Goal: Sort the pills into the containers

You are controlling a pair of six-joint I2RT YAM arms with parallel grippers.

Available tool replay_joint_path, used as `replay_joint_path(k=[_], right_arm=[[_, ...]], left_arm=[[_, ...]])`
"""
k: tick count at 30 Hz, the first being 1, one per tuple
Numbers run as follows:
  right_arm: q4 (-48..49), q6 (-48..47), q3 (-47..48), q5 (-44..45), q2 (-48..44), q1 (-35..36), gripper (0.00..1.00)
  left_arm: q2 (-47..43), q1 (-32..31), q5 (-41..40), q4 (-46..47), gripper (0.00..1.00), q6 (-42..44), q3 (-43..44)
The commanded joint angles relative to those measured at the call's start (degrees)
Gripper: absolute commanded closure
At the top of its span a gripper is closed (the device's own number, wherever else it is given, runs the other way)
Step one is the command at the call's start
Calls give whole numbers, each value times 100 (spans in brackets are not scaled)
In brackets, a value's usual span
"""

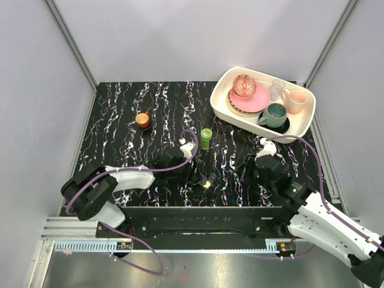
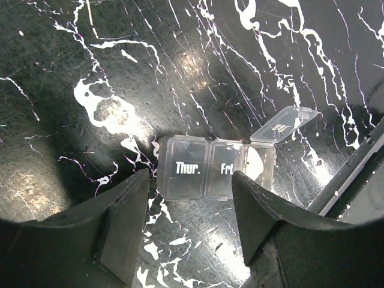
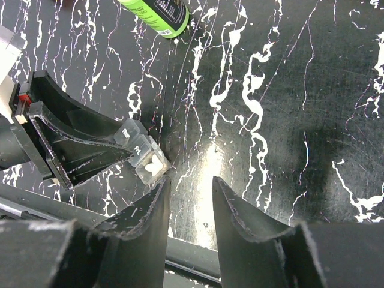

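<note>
The pill box is a short clear strip of three square compartments lying on the black marbled table. Two lids, marked "Thur." and "Fri", are shut. The end lid stands open over white pills. My left gripper is open and empty, its fingertips on either side of the box's near edge. The right wrist view shows the box, its pills and the left gripper's fingers beside it. My right gripper is open and empty, just right of the box.
A green bottle stands behind the pill box, and its base shows in the right wrist view. A small orange cup sits at back left. A white tray of dishes is at back right. The table's front rail is close below both grippers.
</note>
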Motion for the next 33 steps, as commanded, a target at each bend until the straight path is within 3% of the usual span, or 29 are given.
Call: replay_joint_path(k=[1, 7, 16, 25, 33], right_arm=[[65, 52, -32, -5, -42, -20, 61], [56, 79, -59, -48, 54, -28, 62], [56, 96, -85, -119, 107, -28, 71], [65, 105, -129, -145, 142, -20, 73], [161, 105, -146, -400, 537, -20, 89]], left_arm=[[22, 38, 200, 377, 40, 80, 161], [31, 38, 253, 500, 42, 18, 47], [198, 38, 315, 579, 46, 0, 73], [365, 38, 306, 597, 48, -26, 56], [471, 38, 315, 606, 50, -61, 64]])
